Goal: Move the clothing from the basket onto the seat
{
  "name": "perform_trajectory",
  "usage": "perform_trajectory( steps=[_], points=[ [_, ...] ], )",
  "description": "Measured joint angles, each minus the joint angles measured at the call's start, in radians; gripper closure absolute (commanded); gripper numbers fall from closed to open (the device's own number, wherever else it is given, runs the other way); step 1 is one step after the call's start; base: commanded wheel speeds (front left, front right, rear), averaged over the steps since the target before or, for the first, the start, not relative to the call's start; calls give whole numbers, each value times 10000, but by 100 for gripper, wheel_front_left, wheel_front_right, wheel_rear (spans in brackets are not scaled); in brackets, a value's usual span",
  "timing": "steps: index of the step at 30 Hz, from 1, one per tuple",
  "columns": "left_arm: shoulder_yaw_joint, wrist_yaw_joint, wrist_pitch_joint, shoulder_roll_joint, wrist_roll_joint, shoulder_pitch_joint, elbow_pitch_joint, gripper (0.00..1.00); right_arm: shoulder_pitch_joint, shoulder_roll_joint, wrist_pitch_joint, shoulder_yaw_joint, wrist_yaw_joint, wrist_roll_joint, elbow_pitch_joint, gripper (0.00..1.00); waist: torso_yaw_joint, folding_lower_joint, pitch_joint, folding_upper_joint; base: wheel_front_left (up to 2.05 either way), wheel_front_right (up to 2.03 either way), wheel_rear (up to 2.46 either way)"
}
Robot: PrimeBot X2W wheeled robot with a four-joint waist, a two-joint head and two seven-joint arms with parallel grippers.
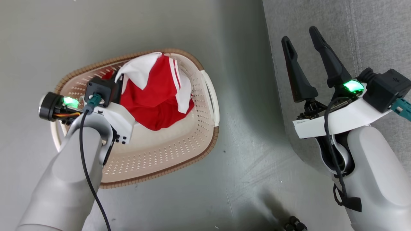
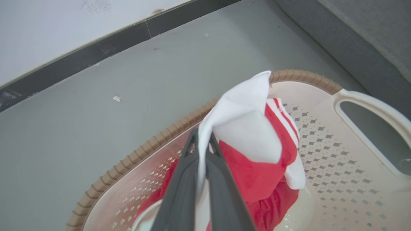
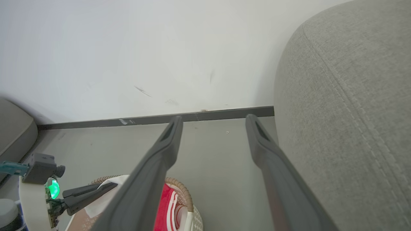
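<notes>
The clothing [image 1: 154, 99], bright red with white panels and stripes, hangs bunched above the floor of the cream perforated basket [image 1: 160, 175], its lower folds still inside. My left gripper [image 2: 203, 136] is shut on a white fold of the clothing [image 2: 250, 173]; in the head view the fabric hides its fingertips. The basket rim [image 2: 144, 150] is brown and woven-looking. My right gripper [image 1: 299, 35] stands open and holds nothing, at the near edge of the grey seat [image 1: 353, 32]. In the right wrist view the right gripper [image 3: 214, 119] points at the wall beside the seat [image 3: 337, 128].
The basket stands on a grey floor [image 1: 250, 144] left of the seat. A white wall with a dark baseboard [image 3: 224, 113] runs behind. Another grey cushion [image 3: 13, 128] sits at the far left. A small dark object [image 1: 295, 223] lies on the floor near my base.
</notes>
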Motion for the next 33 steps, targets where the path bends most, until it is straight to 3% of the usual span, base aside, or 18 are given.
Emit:
perform_trajectory(
  steps=[33],
  points=[
    [276, -117, -779, -583, -872, 2112, -777, 100, 1876, -245, -8, -834, 0, -334, 665, 0, 986, -1, -3466, 0, 0, 0, 0]
  ],
)
